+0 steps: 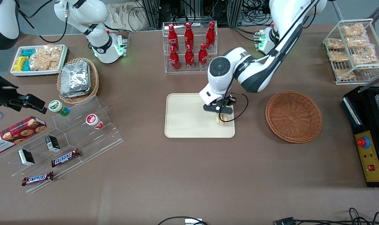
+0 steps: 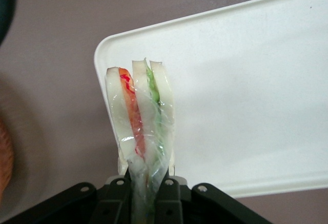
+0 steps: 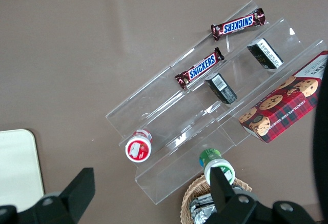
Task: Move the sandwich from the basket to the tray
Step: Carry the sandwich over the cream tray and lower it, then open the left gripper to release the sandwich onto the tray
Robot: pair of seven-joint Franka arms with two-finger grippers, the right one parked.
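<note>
My left gripper (image 1: 221, 115) is shut on the sandwich (image 1: 222, 120), a clear-wrapped wedge with white bread and orange and green filling. It holds the sandwich upright at the corner of the cream tray (image 1: 189, 122) nearest the basket. In the left wrist view the sandwich (image 2: 141, 116) sticks out from between the black fingers (image 2: 117, 199) of the gripper (image 2: 145, 196), over the tray's rounded corner (image 2: 246, 90). Whether it touches the tray I cannot tell. The reddish-brown wicker basket (image 1: 293, 116) lies beside the tray toward the working arm's end, with nothing in it.
A clear rack of red bottles (image 1: 189, 47) stands farther from the camera than the tray. A wire rack of snack bags (image 1: 355, 50) and a black control box (image 1: 369, 140) lie at the working arm's end. An acrylic stepped display (image 1: 67, 134) and a tan foil-packet basket (image 1: 78, 79) lie toward the parked arm's end.
</note>
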